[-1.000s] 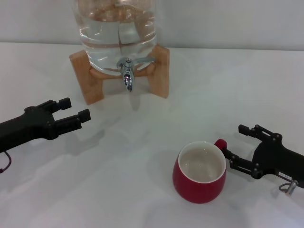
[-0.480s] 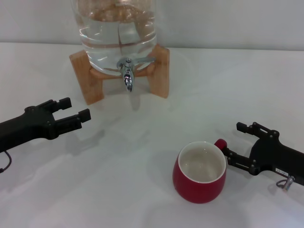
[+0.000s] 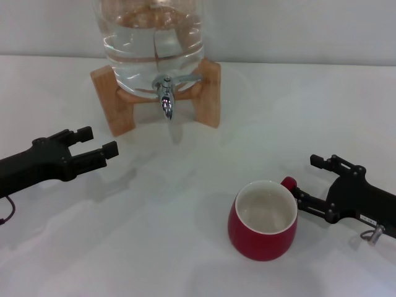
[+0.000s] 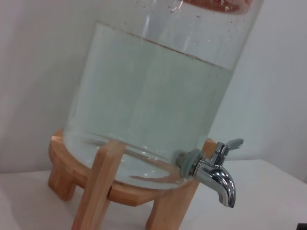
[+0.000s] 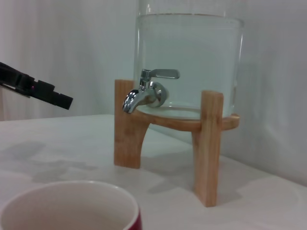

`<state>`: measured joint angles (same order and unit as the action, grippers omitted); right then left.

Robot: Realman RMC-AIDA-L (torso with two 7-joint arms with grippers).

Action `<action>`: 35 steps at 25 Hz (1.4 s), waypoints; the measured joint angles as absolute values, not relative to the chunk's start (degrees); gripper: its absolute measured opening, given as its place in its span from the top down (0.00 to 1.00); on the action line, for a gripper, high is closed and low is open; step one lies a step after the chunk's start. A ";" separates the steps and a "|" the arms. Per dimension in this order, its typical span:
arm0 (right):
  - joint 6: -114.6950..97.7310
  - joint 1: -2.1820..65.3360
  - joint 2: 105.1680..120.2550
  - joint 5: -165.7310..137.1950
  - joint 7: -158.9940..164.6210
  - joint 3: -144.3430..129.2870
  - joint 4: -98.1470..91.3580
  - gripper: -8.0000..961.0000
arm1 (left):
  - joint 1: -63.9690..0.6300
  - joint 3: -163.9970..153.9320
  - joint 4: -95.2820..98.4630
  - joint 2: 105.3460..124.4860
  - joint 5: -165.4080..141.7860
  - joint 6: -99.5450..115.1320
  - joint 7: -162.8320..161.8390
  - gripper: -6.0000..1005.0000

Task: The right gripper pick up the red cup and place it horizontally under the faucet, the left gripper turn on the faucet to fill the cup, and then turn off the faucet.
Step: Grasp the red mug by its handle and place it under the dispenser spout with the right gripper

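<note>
The red cup (image 3: 263,221) stands upright on the white table at the front right, cream inside showing, its handle (image 3: 288,183) pointing right. My right gripper (image 3: 307,179) is open beside the cup, with the handle at its lower finger. The cup's rim also shows in the right wrist view (image 5: 72,206). The chrome faucet (image 3: 166,98) sticks out of the clear water jug (image 3: 151,37) at the back, lever level, no water running. It also shows in both wrist views (image 4: 216,173) (image 5: 146,91). My left gripper (image 3: 98,141) is open and empty, left of and in front of the faucet.
The jug rests on a wooden stand (image 3: 209,93) whose legs flank the faucet. The table (image 3: 185,185) between the stand and the cup is bare white. A wall stands behind the jug. The left gripper (image 5: 43,88) shows in the right wrist view.
My right gripper has shifted slightly at the cup's handle, and the cup has moved a little to the right. The left arm has not moved.
</note>
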<state>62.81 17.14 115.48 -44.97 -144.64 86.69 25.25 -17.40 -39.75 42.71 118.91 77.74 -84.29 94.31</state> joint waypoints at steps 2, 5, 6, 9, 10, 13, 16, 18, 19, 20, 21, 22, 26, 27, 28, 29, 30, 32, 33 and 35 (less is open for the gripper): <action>62.82 17.14 115.48 -44.94 -144.63 86.14 25.23 0.19 | -17.40 -39.70 42.72 118.91 77.73 -84.29 94.31 0.12; 62.82 17.15 115.48 -44.89 -144.62 85.12 25.38 0.19 | -17.40 -39.68 42.71 118.92 77.73 -84.29 94.31 0.12; 62.82 17.15 115.47 -44.80 -144.61 84.86 25.49 0.19 | -17.40 -39.67 42.71 118.92 77.73 -84.29 94.31 0.12; 62.83 17.15 115.48 -43.30 -144.80 83.31 25.76 0.19 | -17.40 -39.66 42.71 118.92 77.73 -84.29 94.31 0.12; 62.83 17.16 115.48 -42.84 -144.88 82.96 25.78 0.20 | -17.40 -39.66 42.71 118.92 77.73 -84.29 94.31 0.12; 62.78 17.21 115.48 -41.49 -145.04 82.21 25.80 0.20 | -17.41 -39.72 42.71 118.92 77.72 -84.29 94.30 0.12; 62.26 17.22 115.48 -41.40 -145.06 82.15 25.82 0.20 | -17.37 -39.69 42.72 118.91 77.70 -84.34 94.31 0.12; 61.87 17.23 115.48 -41.38 -145.07 82.18 25.84 0.20 | -17.34 -39.67 42.71 118.91 77.69 -84.37 94.31 0.12; 61.72 17.23 115.48 -41.37 -145.07 82.19 25.84 0.20 | -17.34 -39.67 42.71 118.91 77.69 -84.37 94.31 0.12; 61.66 17.24 115.48 -41.36 -145.08 82.18 25.84 0.20 | -17.33 -39.68 42.72 118.92 77.69 -84.37 94.31 0.12; 61.66 17.27 115.48 -41.28 -145.08 82.18 25.87 0.20 | -17.32 -39.70 42.71 118.91 77.69 -84.37 94.31 0.12; 61.65 17.32 115.48 -41.12 -145.08 82.16 25.89 0.20 | -17.32 -39.70 42.71 118.91 77.69 -84.37 94.31 0.12; 61.62 17.57 115.48 -40.39 -145.10 82.03 25.94 0.20 | -17.39 -39.62 42.72 118.91 77.68 -84.33 94.31 0.12; 61.61 17.60 115.48 -40.24 -145.11 82.00 25.94 0.20 | -17.39 -39.64 42.71 118.91 77.68 -84.31 94.31 0.12; 61.60 17.63 115.48 -39.91 -145.11 81.88 25.94 0.20 | -17.39 -39.66 42.72 118.92 77.68 -84.30 94.31 0.12; 61.60 17.68 115.48 -39.60 -145.11 81.72 25.94 0.20 | -17.40 -39.68 42.72 118.92 77.68 -84.29 94.31 0.12; 61.60 17.74 115.48 -39.36 -145.11 81.57 25.94 0.20 | -17.40 -39.69 42.71 118.92 77.68 -84.29 94.31 0.12; 61.60 17.84 115.48 -39.14 -145.11 81.43 25.94 0.20 | -17.40 -39.61 42.71 118.91 77.68 -84.28 94.31 0.12; 61.60 17.86 115.49 -39.13 -145.11 81.42 25.94 0.20 | -17.40 -39.58 42.71 118.91 77.68 -84.28 94.31 0.12; 61.60 17.86 115.48 -39.12 -145.11 81.40 25.94 0.20 | -17.41 -39.53 42.72 118.91 77.68 -84.28 94.31 0.12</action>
<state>61.60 17.86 115.48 -39.12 -145.11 81.40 25.94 -17.41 -39.53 42.72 118.91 77.68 -84.28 94.31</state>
